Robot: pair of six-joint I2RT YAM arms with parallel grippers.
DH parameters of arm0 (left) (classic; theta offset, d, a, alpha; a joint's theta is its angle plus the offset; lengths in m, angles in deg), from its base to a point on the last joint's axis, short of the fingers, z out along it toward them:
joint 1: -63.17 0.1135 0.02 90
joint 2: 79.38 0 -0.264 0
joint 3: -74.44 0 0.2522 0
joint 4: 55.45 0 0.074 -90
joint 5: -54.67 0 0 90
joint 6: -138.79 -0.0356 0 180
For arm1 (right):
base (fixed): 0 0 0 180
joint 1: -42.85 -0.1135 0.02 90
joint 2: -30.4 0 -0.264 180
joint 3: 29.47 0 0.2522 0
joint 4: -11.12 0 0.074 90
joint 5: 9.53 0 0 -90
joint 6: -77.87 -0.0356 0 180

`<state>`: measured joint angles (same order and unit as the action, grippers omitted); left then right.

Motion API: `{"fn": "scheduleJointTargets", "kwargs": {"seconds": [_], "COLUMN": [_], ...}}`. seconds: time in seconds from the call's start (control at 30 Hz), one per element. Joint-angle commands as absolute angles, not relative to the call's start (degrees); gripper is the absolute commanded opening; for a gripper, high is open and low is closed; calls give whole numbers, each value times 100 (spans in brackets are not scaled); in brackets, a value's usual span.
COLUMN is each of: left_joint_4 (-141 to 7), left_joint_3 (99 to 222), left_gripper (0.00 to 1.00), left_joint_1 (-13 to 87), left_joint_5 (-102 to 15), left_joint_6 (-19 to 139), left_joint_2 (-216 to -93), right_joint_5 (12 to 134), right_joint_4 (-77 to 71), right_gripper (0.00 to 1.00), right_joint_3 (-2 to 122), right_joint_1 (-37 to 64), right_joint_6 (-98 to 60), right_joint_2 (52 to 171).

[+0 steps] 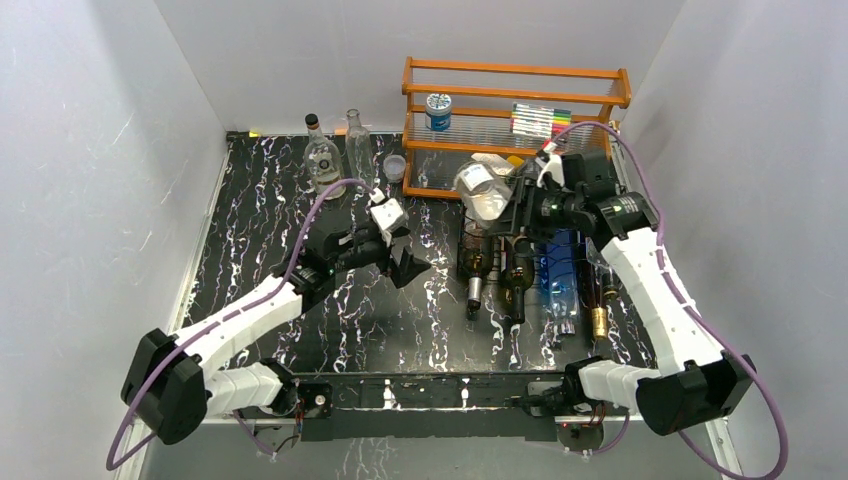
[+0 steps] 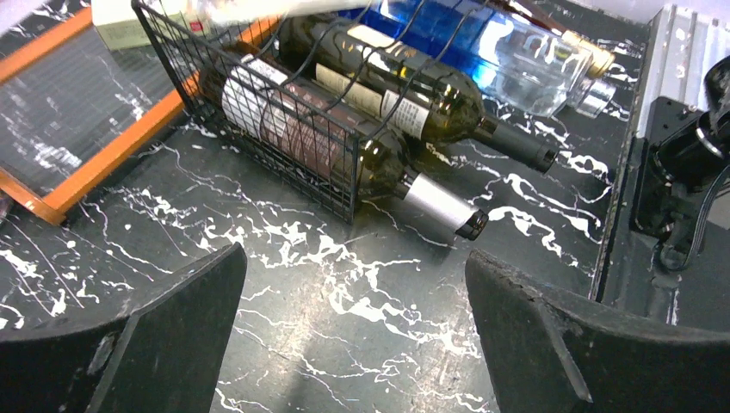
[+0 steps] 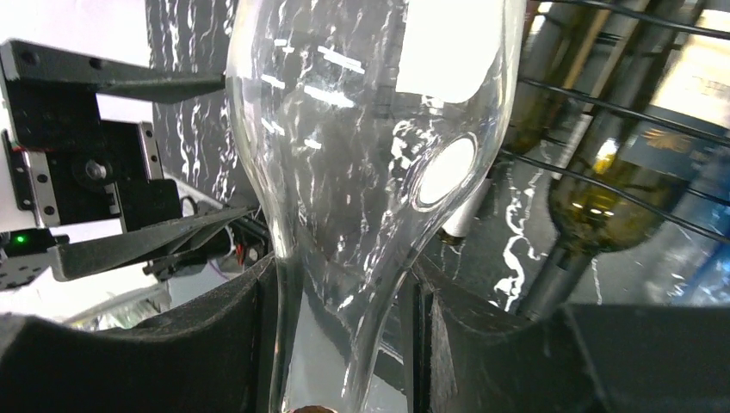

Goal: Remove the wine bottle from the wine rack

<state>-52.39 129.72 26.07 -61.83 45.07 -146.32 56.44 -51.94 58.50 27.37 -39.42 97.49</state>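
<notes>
My right gripper [image 1: 518, 193] is shut on the neck of a clear glass wine bottle [image 1: 481, 188] with a white label and holds it tilted above the back left of the black wire wine rack [image 1: 463, 240]. In the right wrist view the bottle [image 3: 361, 129] fills the middle, its neck clamped in the gripper [image 3: 340, 344], with rack wires [image 3: 603, 103] behind. The rack [image 2: 284, 129] holds a dark bottle with a silver cap [image 2: 430, 202] and a dark green bottle [image 2: 413, 95]. My left gripper [image 1: 400, 252] is open and empty over the table left of the rack; it also shows in the left wrist view [image 2: 357, 284].
A blue-tinted clear bottle [image 1: 560, 270] and a brown bottle with a gold cap [image 1: 600, 305] lie on the rack's right. An orange wooden shelf [image 1: 515, 100] stands behind with a can [image 1: 438, 110] and markers [image 1: 540, 120]. Two clear bottles [image 1: 322, 155] stand at back left.
</notes>
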Motion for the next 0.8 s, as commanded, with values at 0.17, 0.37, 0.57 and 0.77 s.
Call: {"fn": "scheduleJointTargets", "kwargs": {"seconds": [0.17,0.37,0.57,0.77], "left_joint_4": [-6396,-6476,-6090,-5691], "left_joint_3": [13026,12440,13039,13188], "left_gripper": [98,97,98,98], "left_joint_1": [2582,2556,1899,1594], "left_joint_5": [-4894,-5446,-6194,-7184], "left_joint_6": [4717,5638,3736,3507], "left_joint_2": [-13280,-12582,-13761,-14378], "right_joint_5": [5442,4809,4290,4215], "right_joint_4": [-3704,-4330,-5033,-4979], "right_gripper": [0,0,0,1], "right_joint_3": [6892,6458,6164,5907], "right_joint_1": [1166,434,273,267], "right_joint_6": [-4007,-3945,-3381,-3331], "right_joint_2": [10258,10707,11066,11167]}}
